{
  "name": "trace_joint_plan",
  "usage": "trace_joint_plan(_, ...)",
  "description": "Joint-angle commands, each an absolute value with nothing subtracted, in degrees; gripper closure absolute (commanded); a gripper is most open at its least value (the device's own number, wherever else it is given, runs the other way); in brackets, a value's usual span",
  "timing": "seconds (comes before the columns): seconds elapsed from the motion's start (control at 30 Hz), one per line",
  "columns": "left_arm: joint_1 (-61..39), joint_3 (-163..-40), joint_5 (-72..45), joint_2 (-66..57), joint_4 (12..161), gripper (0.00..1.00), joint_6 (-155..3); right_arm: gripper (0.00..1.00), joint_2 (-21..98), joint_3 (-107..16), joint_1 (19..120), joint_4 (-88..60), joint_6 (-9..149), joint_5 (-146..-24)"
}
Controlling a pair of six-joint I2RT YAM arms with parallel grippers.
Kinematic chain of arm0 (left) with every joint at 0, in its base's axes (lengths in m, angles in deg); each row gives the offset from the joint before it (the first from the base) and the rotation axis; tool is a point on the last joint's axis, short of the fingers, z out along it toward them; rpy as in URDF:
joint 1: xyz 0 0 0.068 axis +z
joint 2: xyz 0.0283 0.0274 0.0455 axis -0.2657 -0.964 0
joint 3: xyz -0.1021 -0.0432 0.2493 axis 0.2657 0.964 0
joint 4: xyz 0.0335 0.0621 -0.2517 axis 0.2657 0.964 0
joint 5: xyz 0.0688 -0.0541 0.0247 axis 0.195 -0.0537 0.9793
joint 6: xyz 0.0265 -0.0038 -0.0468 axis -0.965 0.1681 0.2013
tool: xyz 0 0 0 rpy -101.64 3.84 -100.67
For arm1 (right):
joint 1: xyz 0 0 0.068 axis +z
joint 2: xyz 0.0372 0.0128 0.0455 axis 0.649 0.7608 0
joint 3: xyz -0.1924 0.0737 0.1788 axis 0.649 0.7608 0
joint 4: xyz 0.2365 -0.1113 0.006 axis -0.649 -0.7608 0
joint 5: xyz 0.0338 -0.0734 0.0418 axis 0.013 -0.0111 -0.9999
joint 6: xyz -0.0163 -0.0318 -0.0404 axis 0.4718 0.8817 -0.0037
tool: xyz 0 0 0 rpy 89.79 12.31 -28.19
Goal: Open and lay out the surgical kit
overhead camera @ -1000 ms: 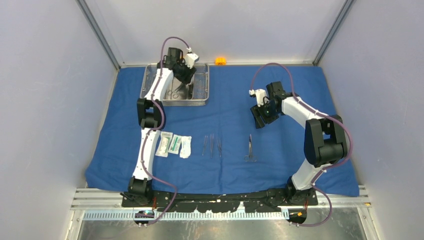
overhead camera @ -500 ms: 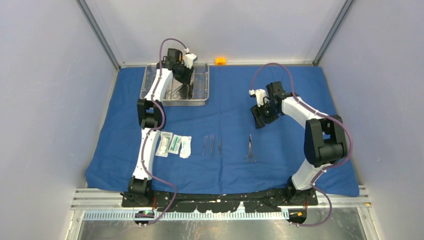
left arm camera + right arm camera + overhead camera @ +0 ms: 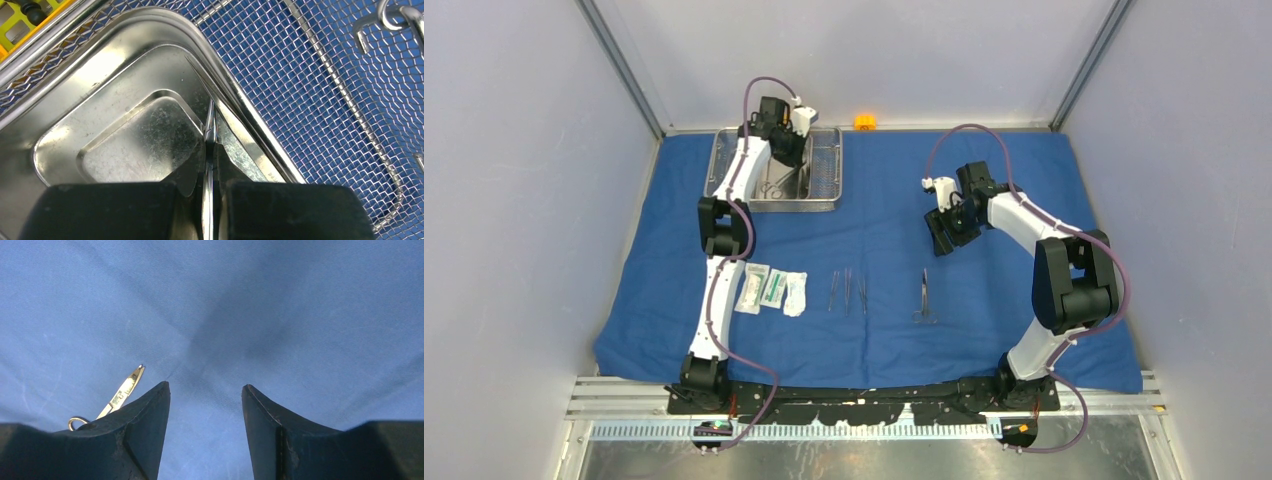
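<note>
From above, the left arm [image 3: 740,172] covers much of the mesh basket [image 3: 826,165], and the tools [image 3: 774,187] inside it are too small to tell apart. Close up, the thin tool [image 3: 210,122] disappears between the fingers of the left pincer [image 3: 210,160]. Far from the basket, the right pincer [image 3: 205,395] hides most of the handles of the scissors [image 3: 122,390].
</note>
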State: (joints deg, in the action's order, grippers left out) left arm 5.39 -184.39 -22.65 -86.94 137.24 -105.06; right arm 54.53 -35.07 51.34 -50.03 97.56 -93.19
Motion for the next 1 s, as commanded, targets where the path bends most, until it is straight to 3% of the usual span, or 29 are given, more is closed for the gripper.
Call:
trace_joint_plan(0.0, 5.8, -179.8, -18.3, -83.3, 138.3, 1.00, -104.7, 0.41, 54.1, -37.8, 51.5, -50.2, 97.0, -94.9)
trace_joint_plan(0.87, 6.0, -175.7, -21.2, -74.9, 134.1, 1.00, -103.9, 0.42, 55.9, -44.5, 52.5, -50.5, 95.6, -98.9)
trace_joint_plan(0.93, 6.1, -175.5, -21.3, -75.6, 133.3, 0.94, -103.6, 0.42, 56.6, -45.6, 53.0, -50.4, 95.1, -99.3)
trace_joint_plan(0.97, 6.2, -175.5, -21.1, -76.1, 132.5, 0.85, -103.3, 0.42, 57.0, -46.4, 53.2, -50.4, 94.8, -99.5)
